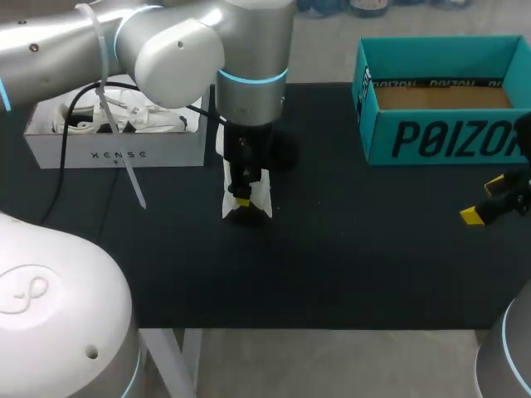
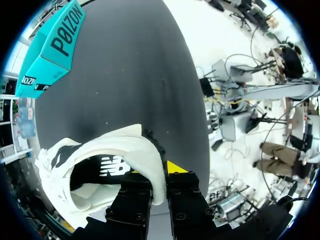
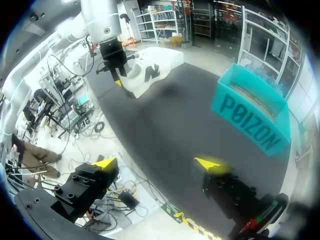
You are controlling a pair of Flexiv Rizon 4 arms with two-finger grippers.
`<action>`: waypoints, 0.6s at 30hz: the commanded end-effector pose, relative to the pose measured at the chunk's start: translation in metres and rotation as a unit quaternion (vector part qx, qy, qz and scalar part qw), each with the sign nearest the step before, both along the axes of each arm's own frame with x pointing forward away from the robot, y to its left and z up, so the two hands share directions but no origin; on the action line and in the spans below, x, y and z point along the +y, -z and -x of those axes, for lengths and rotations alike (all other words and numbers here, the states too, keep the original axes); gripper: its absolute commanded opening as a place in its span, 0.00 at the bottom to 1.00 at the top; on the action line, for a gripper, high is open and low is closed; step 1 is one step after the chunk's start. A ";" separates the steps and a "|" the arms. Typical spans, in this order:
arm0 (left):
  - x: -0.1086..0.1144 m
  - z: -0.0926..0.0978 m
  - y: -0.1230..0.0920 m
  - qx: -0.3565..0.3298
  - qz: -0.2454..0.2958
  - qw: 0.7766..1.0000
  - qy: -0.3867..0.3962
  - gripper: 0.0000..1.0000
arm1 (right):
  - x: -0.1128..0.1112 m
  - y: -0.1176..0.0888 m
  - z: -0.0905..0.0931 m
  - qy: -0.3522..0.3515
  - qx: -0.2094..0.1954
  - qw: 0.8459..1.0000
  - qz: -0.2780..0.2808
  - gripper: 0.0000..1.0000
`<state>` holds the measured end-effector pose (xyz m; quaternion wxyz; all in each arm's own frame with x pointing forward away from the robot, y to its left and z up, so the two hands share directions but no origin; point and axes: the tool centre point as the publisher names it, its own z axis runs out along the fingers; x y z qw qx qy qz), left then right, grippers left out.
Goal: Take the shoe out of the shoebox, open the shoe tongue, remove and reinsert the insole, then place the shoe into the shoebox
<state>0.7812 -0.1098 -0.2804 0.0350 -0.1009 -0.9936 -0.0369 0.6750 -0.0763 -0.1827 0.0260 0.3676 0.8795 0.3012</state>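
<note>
The white low-top shoe (image 1: 249, 197) is held up above the black bench (image 1: 332, 265) a little left of the head view's centre, out of either box. My left arm comes in from the upper left of that frame and drops straight down onto it. The left end effector (image 1: 241, 201) is clenched on the shoe. In the left wrist view (image 2: 157, 171) the white heel rim runs up between the two fingers, one finger inside the opening and the yellow-tipped one (image 2: 176, 167) outside. Ahead of those fingers the white low-top shoe (image 2: 100, 150) lies open, showing a black insole (image 2: 97, 170) with a white logo seated inside.

The teal cardboard shoebox (image 1: 415, 137) sits in the upper right of the head view, lid off, with its brown floor showing. It is well apart from the shoe. In the left wrist view the same box (image 2: 55, 47) lies far ahead across the bench.

A white cardboard shoebox (image 1: 116, 153) sits in the upper left of the head view, just beside the left arm. It holds white contents that I cannot make out clearly.

The right end effector (image 1: 484, 201) hangs at the right edge of the head view, below the teal box. In its own view (image 3: 157, 162) the fingers are spread wide and released, with nothing between them. The shoe (image 3: 147, 70) and the teal box (image 3: 250, 120) lie ahead.
</note>
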 end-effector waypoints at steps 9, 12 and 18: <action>0.089 -0.049 -0.063 -0.060 -0.012 0.967 0.248 0.00 | 0.000 0.001 0.005 0.003 -0.004 1.000 0.000 1.00; 0.123 -0.064 -0.073 -0.068 -0.014 0.953 0.296 0.00 | 0.000 0.001 0.005 0.003 -0.004 1.000 0.000 1.00; 0.187 -0.104 -0.078 -0.066 -0.024 0.943 0.324 0.00 | 0.000 0.001 0.005 0.003 -0.004 1.000 0.000 1.00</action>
